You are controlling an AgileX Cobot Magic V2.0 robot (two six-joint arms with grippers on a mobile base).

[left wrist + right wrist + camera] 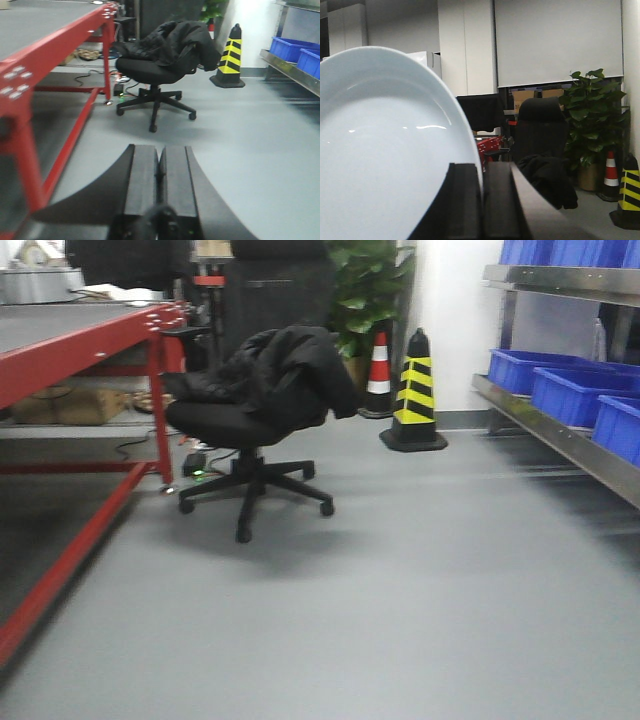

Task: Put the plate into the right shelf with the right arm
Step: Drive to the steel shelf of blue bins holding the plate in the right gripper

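The white plate (385, 145) fills the left of the right wrist view, held on edge and upright. My right gripper (481, 170) is shut on the plate's rim, one finger on each side. The right shelf (575, 435), shiny steel with blue bins (575, 390), stands at the right edge of the front view and shows in the left wrist view (295, 70). My left gripper (161, 152) is shut and empty, low above the grey floor. Neither gripper shows in the front view.
A black office chair (250, 420) with a dark jacket stands mid-floor. A red-framed table (90, 340) is on the left. A black-and-yellow cone (413, 395) and a red-and-white cone (379, 370) stand by a potted plant (365, 290) at the back.
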